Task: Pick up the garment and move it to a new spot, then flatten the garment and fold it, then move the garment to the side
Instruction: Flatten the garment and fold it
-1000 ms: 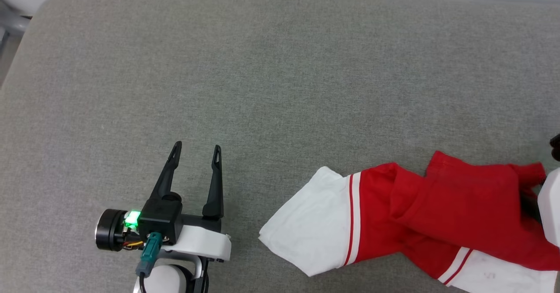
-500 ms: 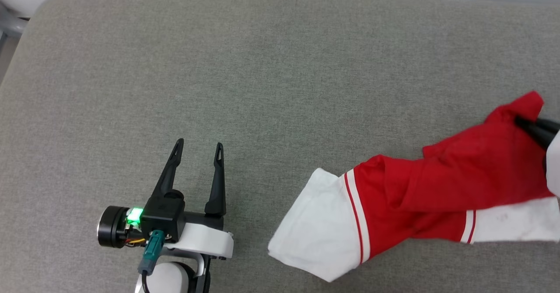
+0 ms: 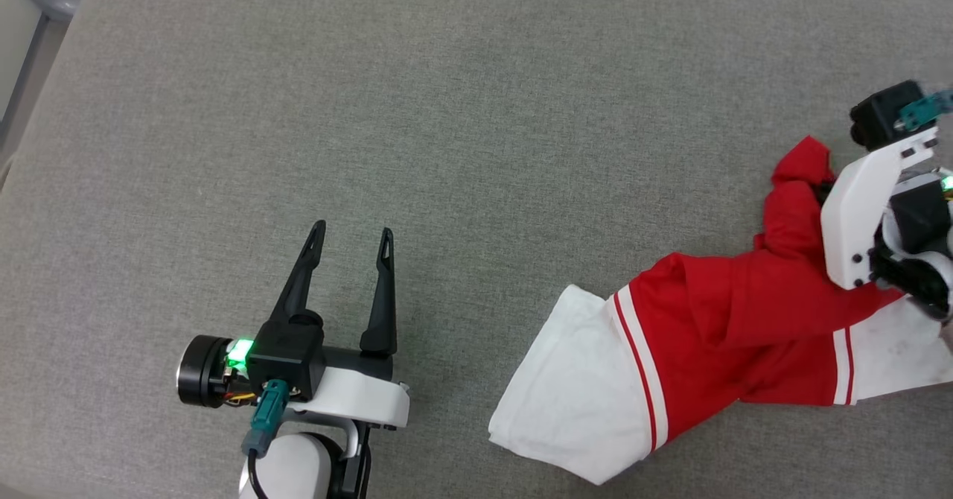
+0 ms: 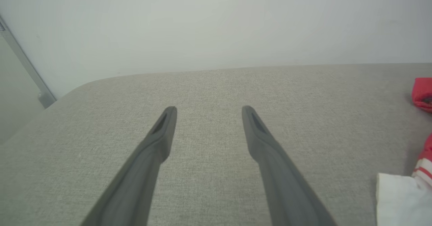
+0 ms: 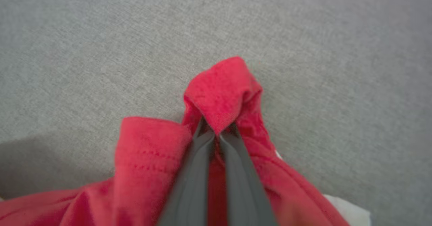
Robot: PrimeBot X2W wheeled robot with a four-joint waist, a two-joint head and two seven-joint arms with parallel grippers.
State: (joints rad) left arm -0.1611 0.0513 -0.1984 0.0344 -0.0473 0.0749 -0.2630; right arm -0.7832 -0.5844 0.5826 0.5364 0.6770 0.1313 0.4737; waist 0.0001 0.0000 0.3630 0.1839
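right wrist view: right gripper (image 5: 216, 133) clamped on a red fold of the garment (image 5: 221, 91), pickup underway. left gripper (image 3: 351, 240) wide, empty, at its 9 o'clock. flatten, fold, set-aside pending.

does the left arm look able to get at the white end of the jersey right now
Probably yes: the open left gripper sits beside the white end of the jersey, just bare grey surface between them.

Grey fabric surface (image 3: 476, 112) w/ pale wall (image 4: 216, 23) behind
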